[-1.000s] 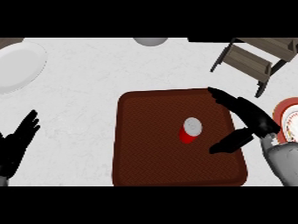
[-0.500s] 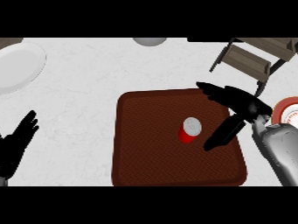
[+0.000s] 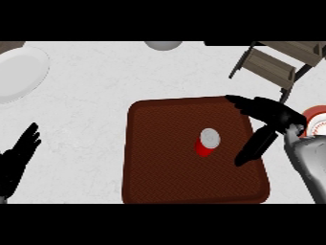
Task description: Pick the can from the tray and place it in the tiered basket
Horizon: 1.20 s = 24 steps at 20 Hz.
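Can [image 3: 208,142] is standing upright on the dark brown tray [image 3: 165,177], a little right of the tray's middle, silver top facing up, red wall showing below it. Nothing else is sitting on the tray.

Right robot hand [image 3: 273,117] is hanging over the tray's right side, spread wide: fingers reaching out along the upper right corner, thumb pointing down toward the tray's right edge. The can is sitting just to the left of that opening, not touched, nothing held.

Left robot hand [image 3: 8,160] is resting open at the view's lower left, fingers up, well apart from the tray.

Handling, as a judgement: a small can is probably light and stiff, with a smooth, slippery wall. It is likely tipping easily if nudged at the top. Best hold is looking like the mid wall, thumb one side and fingers opposite, coming in from the right.

Around: the tiered basket [image 3: 278,67], dark-framed, is standing at the upper right on the white surface [image 3: 94,95], beyond the tray's corner. A red-rimmed plate [image 3: 320,122] with food is lying near the right edge, partly under the right forearm. A white plate [image 3: 14,74] is lying upper left; a pale round object [image 3: 163,45] is sitting at the top edge.

Route from can to basket is looking open; the basket's frame and the red-rimmed plate are the things to clear.
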Each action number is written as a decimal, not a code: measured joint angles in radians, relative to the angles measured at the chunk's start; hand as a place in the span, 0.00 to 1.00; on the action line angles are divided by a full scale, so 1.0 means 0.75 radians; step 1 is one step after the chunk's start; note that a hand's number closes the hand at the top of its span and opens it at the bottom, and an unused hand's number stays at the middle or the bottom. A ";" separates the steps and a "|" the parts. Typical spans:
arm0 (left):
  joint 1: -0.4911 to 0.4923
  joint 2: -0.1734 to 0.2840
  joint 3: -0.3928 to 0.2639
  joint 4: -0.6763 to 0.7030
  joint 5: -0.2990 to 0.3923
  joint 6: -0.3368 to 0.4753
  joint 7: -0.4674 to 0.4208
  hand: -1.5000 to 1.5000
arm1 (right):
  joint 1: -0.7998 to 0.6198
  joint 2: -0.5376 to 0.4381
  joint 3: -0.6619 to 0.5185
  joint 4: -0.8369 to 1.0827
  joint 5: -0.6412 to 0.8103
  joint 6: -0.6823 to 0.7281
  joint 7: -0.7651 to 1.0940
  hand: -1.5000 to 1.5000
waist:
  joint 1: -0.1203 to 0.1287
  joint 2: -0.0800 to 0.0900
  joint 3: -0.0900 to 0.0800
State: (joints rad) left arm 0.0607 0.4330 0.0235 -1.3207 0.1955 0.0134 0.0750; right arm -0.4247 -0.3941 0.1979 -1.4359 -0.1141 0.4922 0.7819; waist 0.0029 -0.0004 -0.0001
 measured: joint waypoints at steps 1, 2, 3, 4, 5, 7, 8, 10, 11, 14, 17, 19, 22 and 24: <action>-0.008 -0.002 0.014 0.017 -0.008 -0.009 -0.007 0.50 | 0.016 0.007 -0.012 -0.013 0.002 0.009 0.010 0.00 | -0.001 0.000 0.000; -0.019 -0.005 0.023 0.022 -0.011 -0.020 0.001 0.50 | 0.031 0.011 -0.026 -0.022 0.001 0.024 0.014 0.00 | -0.001 0.000 0.000; -0.001 -0.010 0.028 -0.009 -0.015 -0.021 0.012 0.50 | 0.033 0.016 -0.041 -0.001 0.010 0.040 -0.006 0.00 | 0.000 0.000 0.000; 0.006 -0.002 0.044 -0.024 -0.010 -0.035 0.026 0.50 | 0.037 0.023 -0.051 0.014 0.016 0.051 -0.017 0.00 | 0.001 0.000 0.000; -0.004 -0.010 0.044 -0.023 -0.024 -0.034 0.035 0.50 | 0.061 0.037 -0.048 -0.008 0.026 0.053 -0.018 0.00 | 0.000 0.000 0.000; -0.012 -0.019 0.064 -0.017 -0.034 -0.045 0.039 0.50 | 0.068 0.058 -0.062 0.022 0.040 0.079 -0.037 0.00 | 0.000 0.000 0.000; -0.018 -0.024 0.073 -0.011 -0.040 -0.053 0.041 0.50 | 0.087 0.074 -0.065 0.003 0.046 0.080 -0.031 0.00 | -0.001 0.000 0.000; 0.005 -0.038 0.077 -0.057 -0.057 -0.053 0.065 0.50 | 0.122 0.078 -0.084 -0.015 0.054 0.101 -0.045 0.00 | 0.000 0.000 0.000; -0.009 -0.055 0.077 -0.036 -0.071 -0.050 0.054 0.50 | 0.105 0.088 -0.095 0.007 0.061 0.109 -0.052 0.00 | -0.001 0.000 0.000; 0.004 -0.072 0.100 -0.042 -0.091 -0.067 0.044 0.50 | 0.134 0.118 -0.110 0.006 0.104 0.114 -0.090 0.00 | 0.000 0.000 0.000; 0.002 -0.095 0.114 -0.038 -0.115 -0.080 0.043 0.50 | 0.136 0.144 -0.128 0.049 0.157 0.122 -0.148 0.00 | 0.000 0.000 0.000; -0.010 -0.108 0.122 -0.032 -0.137 -0.082 0.052 0.50 | 0.126 0.169 -0.134 0.067 0.183 0.125 -0.163 0.00 | 0.000 0.000 0.000; 0.000 -0.125 0.133 -0.048 -0.156 -0.092 0.056 0.50 | 0.129 0.211 -0.127 0.077 0.229 0.112 -0.184 0.00 | 0.001 0.000 0.000; -0.011 -0.127 0.145 -0.069 -0.161 -0.100 0.087 0.50 | 0.128 0.232 -0.127 0.094 0.258 0.108 -0.209 0.00 | 0.001 0.000 0.000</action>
State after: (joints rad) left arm 0.0523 0.3376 0.1326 -1.3725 0.0750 -0.0617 0.1405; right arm -0.3284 -0.2202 0.1024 -1.3654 0.0793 0.5734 0.6251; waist 0.0035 -0.0002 -0.0001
